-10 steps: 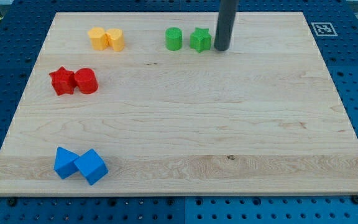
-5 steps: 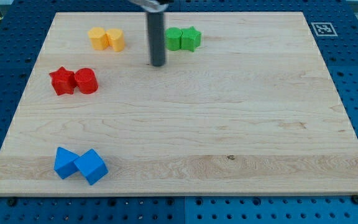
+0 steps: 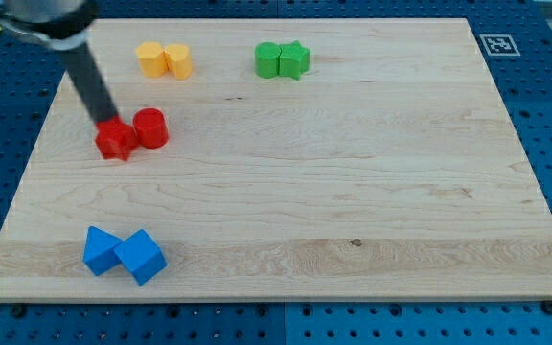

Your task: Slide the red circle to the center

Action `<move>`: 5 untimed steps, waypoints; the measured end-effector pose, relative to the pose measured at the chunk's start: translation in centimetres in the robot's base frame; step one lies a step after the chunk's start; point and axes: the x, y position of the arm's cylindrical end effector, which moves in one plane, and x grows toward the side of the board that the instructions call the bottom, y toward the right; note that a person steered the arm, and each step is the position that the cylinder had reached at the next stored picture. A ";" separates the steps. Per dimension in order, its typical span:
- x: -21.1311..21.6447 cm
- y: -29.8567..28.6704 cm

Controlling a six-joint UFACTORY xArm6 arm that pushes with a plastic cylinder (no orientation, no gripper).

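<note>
The red circle (image 3: 150, 128) lies on the wooden board at the view's left, touching the red star (image 3: 115, 140) on its left. My tip (image 3: 102, 123) is pressed against the upper left side of the red star, so the star lies between my tip and the red circle. The rod leans up toward the view's top left.
Two yellow blocks (image 3: 164, 59) sit together at the view's top left. A green circle (image 3: 268, 60) and a green star (image 3: 294, 59) touch at the top middle. Two blue blocks (image 3: 123, 253) sit at the bottom left. The wooden board (image 3: 353, 172) has a tag at its top right corner.
My tip swept from the top middle down and left to the red star. The red star and red circle have shifted right and slightly down. The green star was pushed against the green circle.
</note>
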 end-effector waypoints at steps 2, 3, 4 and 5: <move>0.5 4.8; 1.7 4.8; 3.5 6.4; 3.3 11.2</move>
